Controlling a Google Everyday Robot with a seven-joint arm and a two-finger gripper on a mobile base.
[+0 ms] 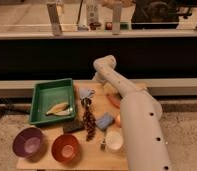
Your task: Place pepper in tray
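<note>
Currently reaching | hand (99, 83) hanging at frame centre, finger state unclear | pepper (113, 101) lying right of centre beside arm | green tray (42, 90) waiting left | next: closing on pepper.

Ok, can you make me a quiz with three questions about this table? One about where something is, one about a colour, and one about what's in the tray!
1. Where is the gripper?
A. over the purple bowl
B. just right of the green tray, above the table
C. inside the white cup

2. What colour is the bowl at the table's front left corner?
A. purple
B. yellow
C. black

3. What does the green tray hold?
A. nothing at all
B. a pale banana-like thing
C. the orange bowl

Answers:
1 B, the arm's end sits beside the tray's right rim.
2 A, it is purple, next to the orange bowl.
3 B, one pale curved thing lies in it.
</note>
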